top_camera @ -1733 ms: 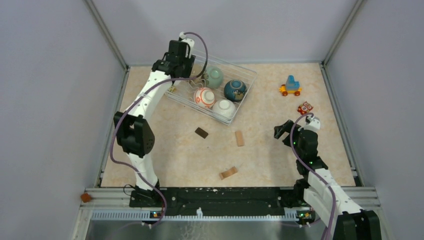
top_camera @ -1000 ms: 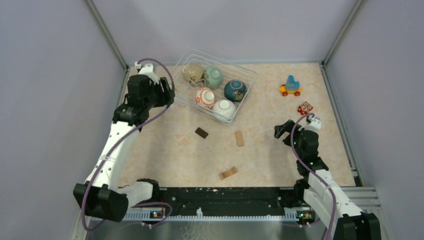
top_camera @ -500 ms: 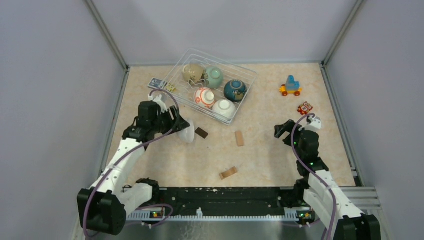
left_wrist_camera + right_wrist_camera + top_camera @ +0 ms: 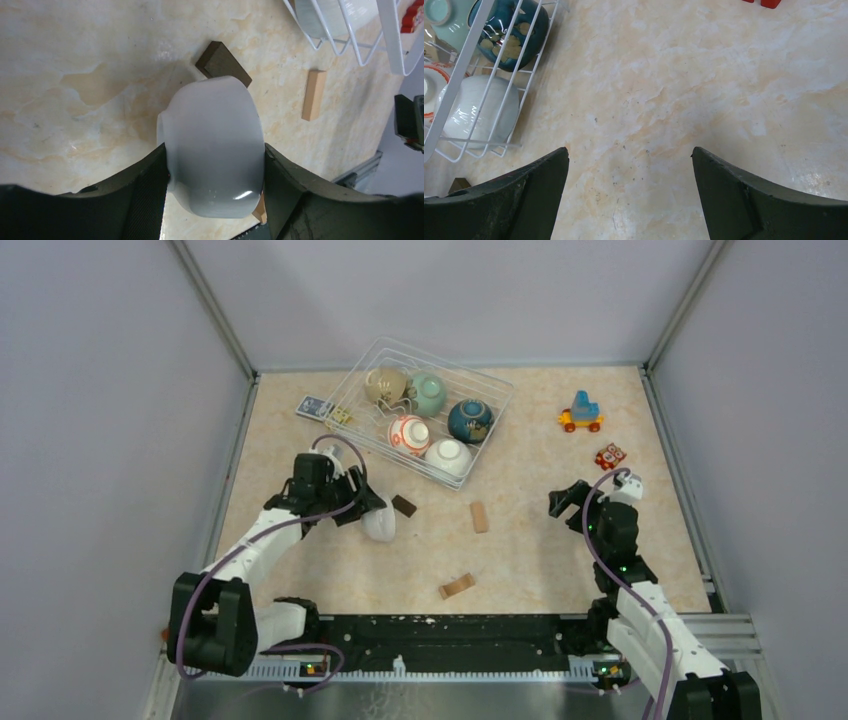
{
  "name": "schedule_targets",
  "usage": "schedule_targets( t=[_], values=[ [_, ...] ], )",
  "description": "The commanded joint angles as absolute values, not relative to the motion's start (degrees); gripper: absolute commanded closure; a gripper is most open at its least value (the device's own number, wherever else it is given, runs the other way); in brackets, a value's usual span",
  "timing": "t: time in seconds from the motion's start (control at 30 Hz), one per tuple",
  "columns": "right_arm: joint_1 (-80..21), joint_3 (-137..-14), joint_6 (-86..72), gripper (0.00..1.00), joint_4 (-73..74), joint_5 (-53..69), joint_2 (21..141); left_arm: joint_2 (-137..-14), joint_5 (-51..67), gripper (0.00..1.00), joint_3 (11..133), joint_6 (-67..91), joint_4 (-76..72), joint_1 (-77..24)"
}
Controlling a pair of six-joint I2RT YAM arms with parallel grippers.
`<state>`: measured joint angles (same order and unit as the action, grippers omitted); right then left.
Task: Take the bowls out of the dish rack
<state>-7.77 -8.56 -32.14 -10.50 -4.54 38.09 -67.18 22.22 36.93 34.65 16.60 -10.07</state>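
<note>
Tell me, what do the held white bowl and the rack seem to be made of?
Bowl: probably glazed ceramic; smooth, plain white, with a small glossy highlight. Rack: looks like white-coated metal wire, thin rods bent into a grid; it could also be plastic.

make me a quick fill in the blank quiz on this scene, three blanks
The bowl clamped in the left gripper is ___ in colour.
The number of bowls sitting in the dish rack is ___.
The right gripper, holding nothing, is ___.
Missing words: white; five; open.
</note>
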Motion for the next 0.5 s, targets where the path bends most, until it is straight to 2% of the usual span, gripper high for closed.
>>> schedule_targets(
  t=[0.0,0.2,0.37,0.47],
  values=[
    [-8.1,-8.2,-32.2,0.08,-11.9,-4.3,37.3,-68.7,21.8,0.37,36.1,35.3,12.5,-10.0],
    [-8.1,-8.3,-32.3,0.08,-11.9,-4.5,37.4,-71.4,18.4,0.25,36.4,35.1,14.1,-9.9],
    [-8.1,-8.2,-32.2,0.08,-11.8,-4.4,37.4,-71.3,14.5,0.02,36.4,35.0,15.8,-9.8],
    [-8.1,-8.2,-32.2,0.08,-11.9,-4.4,37.4,-70.8,14.1,0.01,36.2,34.6,15.8,-9.8]
  ],
)
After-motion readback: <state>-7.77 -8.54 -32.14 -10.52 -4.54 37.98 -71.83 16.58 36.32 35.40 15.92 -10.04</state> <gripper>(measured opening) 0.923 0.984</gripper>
